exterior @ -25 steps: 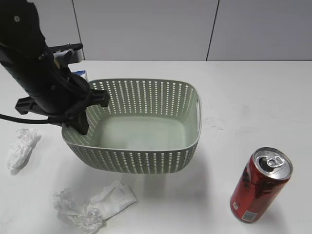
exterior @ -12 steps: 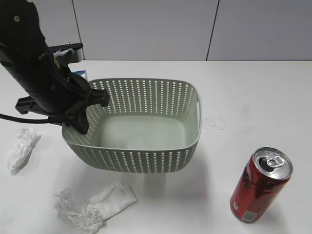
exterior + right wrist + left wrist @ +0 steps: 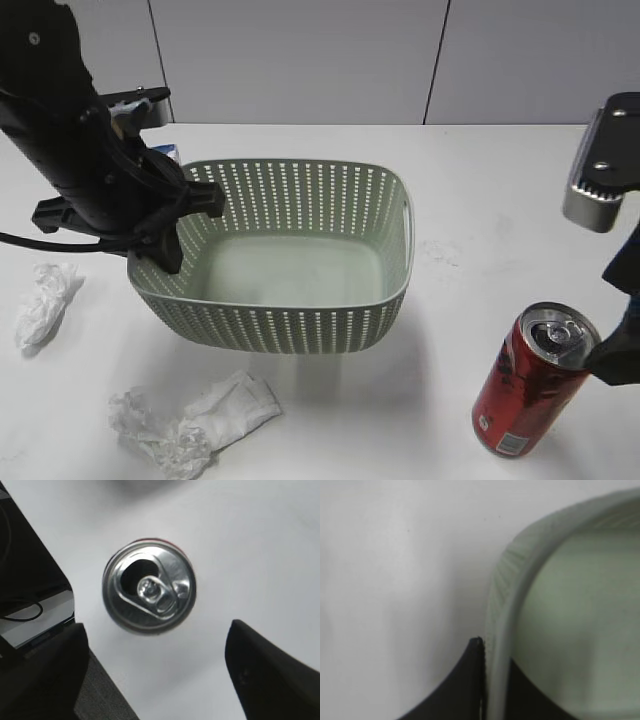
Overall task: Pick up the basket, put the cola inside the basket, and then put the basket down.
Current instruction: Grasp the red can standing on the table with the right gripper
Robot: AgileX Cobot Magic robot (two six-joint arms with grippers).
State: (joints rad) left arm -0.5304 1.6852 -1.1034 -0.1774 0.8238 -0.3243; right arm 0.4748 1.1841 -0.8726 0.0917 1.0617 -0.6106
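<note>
The pale green slotted basket hangs a little above the white table, its shadow under it. My left gripper is shut on the basket's left rim. In the left wrist view the rim runs between the two black fingers. The red cola can stands upright at the front right. My right gripper is just right of the can and above it. In the right wrist view it is open and empty, with the can's silver top just ahead of the fingers.
Crumpled white tissues lie at the left and front left. A blue-and-white carton peeks out behind the left arm. The right wrist view shows the table's edge and dark floor close to the can.
My right arm has come into the exterior view at the right edge, beside the can. The basket and the left arm have not moved.
</note>
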